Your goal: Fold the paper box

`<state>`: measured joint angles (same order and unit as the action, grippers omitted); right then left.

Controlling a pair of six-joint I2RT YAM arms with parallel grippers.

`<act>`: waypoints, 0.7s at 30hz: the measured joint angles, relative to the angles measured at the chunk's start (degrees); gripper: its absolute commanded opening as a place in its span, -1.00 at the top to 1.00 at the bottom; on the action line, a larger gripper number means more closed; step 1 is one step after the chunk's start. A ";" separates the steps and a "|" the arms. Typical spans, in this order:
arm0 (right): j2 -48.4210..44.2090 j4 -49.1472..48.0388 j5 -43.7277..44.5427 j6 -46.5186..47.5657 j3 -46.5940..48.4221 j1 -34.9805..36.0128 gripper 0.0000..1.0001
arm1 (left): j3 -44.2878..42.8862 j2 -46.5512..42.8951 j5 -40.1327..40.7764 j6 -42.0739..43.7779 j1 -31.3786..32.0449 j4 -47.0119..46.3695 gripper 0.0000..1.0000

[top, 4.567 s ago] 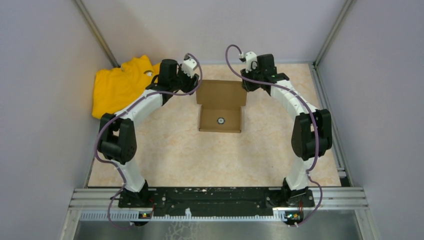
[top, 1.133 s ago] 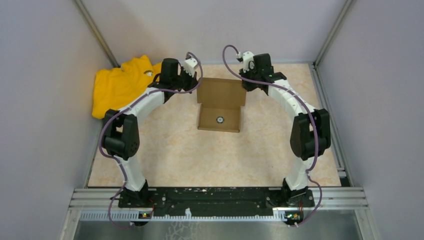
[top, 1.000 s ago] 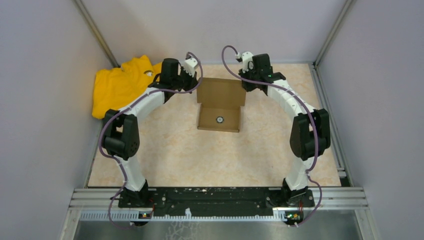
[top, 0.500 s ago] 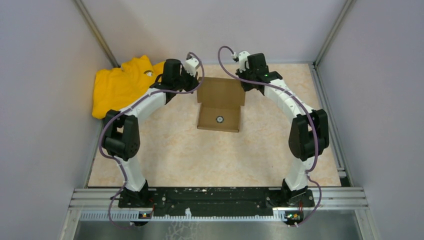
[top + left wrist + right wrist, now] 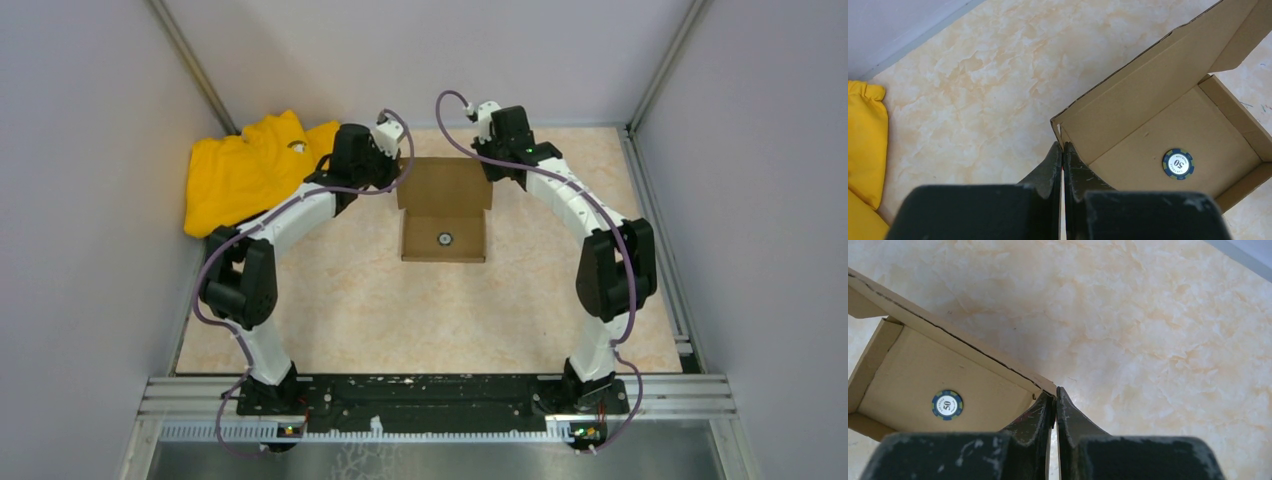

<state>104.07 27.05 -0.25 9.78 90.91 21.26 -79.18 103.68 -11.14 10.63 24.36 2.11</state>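
The brown paper box (image 5: 444, 215) lies open in the middle of the table, its lid (image 5: 445, 183) raised at the far side. A blue poker chip (image 5: 444, 239) lies in its tray. My left gripper (image 5: 401, 168) is shut on the lid's far left corner, and the left wrist view shows the cardboard edge (image 5: 1060, 131) pinched at its tips (image 5: 1062, 147). My right gripper (image 5: 491, 166) is shut on the far right corner, with the lid's corner (image 5: 1048, 386) at its tips (image 5: 1054, 392). The chip (image 5: 1178, 163) also shows in the tray in the right wrist view (image 5: 947, 405).
A yellow garment (image 5: 245, 170) lies bunched at the far left corner, close behind my left arm, and its edge (image 5: 863, 150) shows in the left wrist view. Grey walls enclose the table on three sides. Bare marbled tabletop (image 5: 430, 320) lies between the box and the arm bases.
Both grippers have closed down on the lid's far corners. The left arm has swung right toward the box, and the box has shifted slightly right.
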 measured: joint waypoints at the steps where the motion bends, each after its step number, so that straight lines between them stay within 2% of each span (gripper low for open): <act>1: 0.00 0.00 0.42 -0.46 0.00 0.13 0.93 | 0.09 -0.11 0.42 -0.20 0.17 0.02 0.96; 21: 0.00 -1.11 7.39 -11.61 0.00 0.79 1.00 | 2.01 -2.73 8.46 -5.09 3.96 0.04 0.99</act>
<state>104.07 25.93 7.14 -1.83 90.91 22.04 -77.17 100.95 -2.68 5.54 28.32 2.15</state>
